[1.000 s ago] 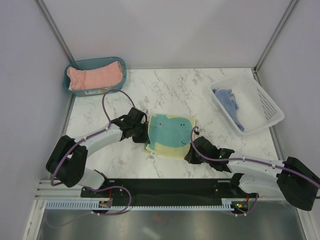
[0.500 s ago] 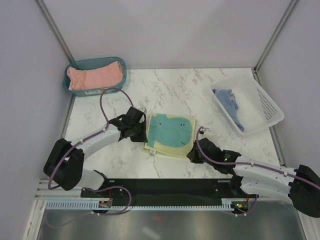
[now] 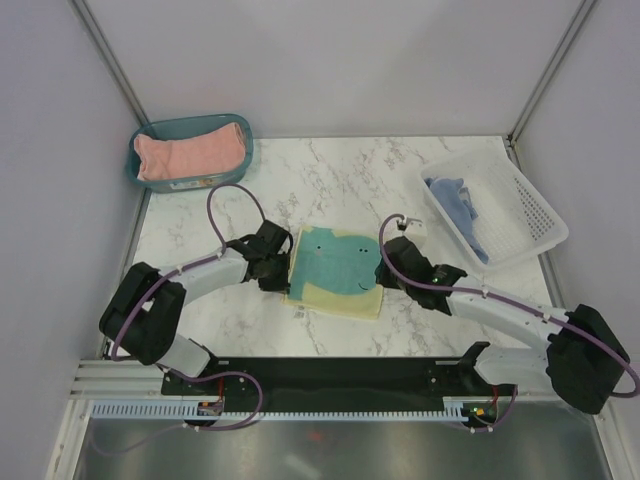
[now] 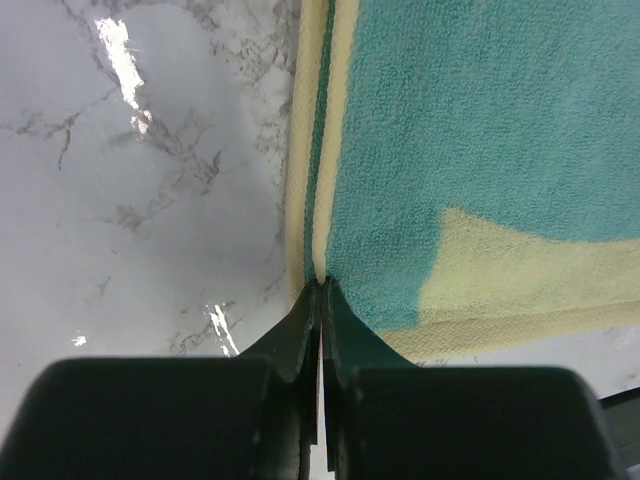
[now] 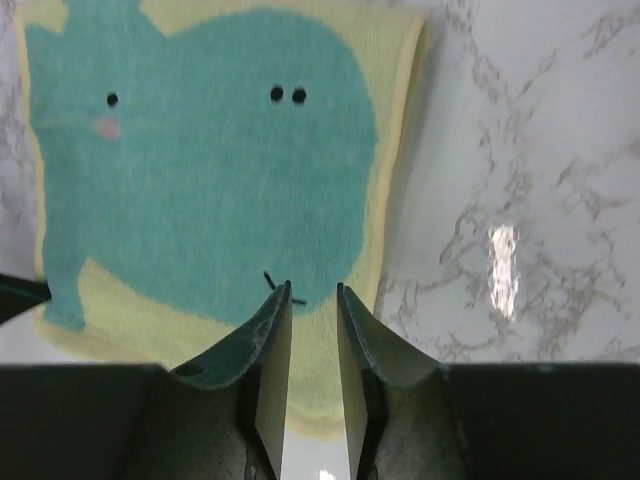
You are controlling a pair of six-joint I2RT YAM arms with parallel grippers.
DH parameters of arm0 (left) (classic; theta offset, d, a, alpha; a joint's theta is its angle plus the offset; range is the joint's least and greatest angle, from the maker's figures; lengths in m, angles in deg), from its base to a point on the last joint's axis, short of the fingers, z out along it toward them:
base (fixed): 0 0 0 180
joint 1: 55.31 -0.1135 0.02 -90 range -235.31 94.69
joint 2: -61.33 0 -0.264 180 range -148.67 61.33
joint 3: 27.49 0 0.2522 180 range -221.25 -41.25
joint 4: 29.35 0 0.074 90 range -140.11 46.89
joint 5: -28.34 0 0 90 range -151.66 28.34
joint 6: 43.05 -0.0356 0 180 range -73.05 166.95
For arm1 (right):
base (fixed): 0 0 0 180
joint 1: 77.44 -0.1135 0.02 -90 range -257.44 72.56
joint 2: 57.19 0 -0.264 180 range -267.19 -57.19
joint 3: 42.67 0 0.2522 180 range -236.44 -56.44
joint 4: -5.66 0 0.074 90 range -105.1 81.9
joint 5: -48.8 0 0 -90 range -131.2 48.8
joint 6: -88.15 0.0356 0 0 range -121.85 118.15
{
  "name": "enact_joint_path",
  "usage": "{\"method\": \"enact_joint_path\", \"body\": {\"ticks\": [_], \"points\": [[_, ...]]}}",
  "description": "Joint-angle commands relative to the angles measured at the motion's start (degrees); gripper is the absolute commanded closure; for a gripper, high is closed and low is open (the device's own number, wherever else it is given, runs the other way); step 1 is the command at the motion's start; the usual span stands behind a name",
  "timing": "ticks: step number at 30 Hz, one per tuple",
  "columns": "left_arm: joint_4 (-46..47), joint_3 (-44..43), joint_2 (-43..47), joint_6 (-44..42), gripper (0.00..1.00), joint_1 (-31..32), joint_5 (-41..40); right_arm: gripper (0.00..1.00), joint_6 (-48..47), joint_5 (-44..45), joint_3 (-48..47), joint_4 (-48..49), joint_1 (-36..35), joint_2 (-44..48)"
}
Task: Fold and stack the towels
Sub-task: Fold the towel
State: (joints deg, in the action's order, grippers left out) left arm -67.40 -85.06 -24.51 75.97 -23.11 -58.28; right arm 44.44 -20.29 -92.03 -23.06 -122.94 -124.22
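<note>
Left claw (image 4: 318, 292) pressed together on the left edge of the whale towel (image 3: 335, 268) at mid-frame, right claw (image 5: 312, 300) slightly spread and empty over its right edge: folding step, apparently, the next fold calling for matched edge grips.

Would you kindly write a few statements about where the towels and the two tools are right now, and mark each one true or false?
1. The whale towel lies on the marble table. True.
2. The pink towel is in the white basket. False: it sits in the teal bin.
3. The right tool has its jaws apart, over the whale towel's edge. True.
4. The light blue towel is stacked on the whale towel. False: it lies in the white basket.
5. The left tool is wide open. False: its jaws are closed, at the whale towel's left edge.
</note>
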Motion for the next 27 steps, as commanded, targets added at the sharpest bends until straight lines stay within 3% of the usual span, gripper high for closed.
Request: {"method": "enact_joint_path", "body": {"ticks": [1, 6, 9, 10, 13, 17, 21, 27], "points": [[2.84, 0.39, -1.52, -1.86, 0.98, -0.3, 0.05, 0.71, -3.31, -0.42, -8.15, 0.03, 3.65, -5.03], [2.67, 0.66, -1.43, -2.12, 0.98, -0.65, 1.19, 0.7, -2.95, -0.16, -10.81, 0.2, 4.88, -10.58], [0.83, -1.88, 0.85, -3.17, 0.74, -0.83, 1.11, 0.7, -4.0, -1.3, -11.34, 0.2, 6.91, -10.85], [0.22, -3.02, 1.9, -3.7, 0.61, -1.18, 0.93, 0.7, -4.18, -1.31, -11.25, 0.11, 7.0, -10.24], [-1.28, -8.29, 2.26, -5.81, 0.52, -3.37, 1.19, 0.69, -4.45, -1.48, -10.81, 0.11, 7.44, -9.44], [-0.67, -17.76, -4.21, -9.76, 0.51, -6.19, 2.59, 0.73, -6.63, -2.97, -10.29, 0.9, 9.19, -11.19], [-0.49, -24.38, -12.31, -13.88, 0.58, -8.56, 6.38, 0.76, -7.0, -7.18, -9.5, 2.3, 9.28, -12.52], [-0.67, -32.03, -22.86, -17.86, 0.58, -9.62, 12.09, 0.76, -3.84, -13.34, -2.13, 4.23, 9.2, -7.34]]}}
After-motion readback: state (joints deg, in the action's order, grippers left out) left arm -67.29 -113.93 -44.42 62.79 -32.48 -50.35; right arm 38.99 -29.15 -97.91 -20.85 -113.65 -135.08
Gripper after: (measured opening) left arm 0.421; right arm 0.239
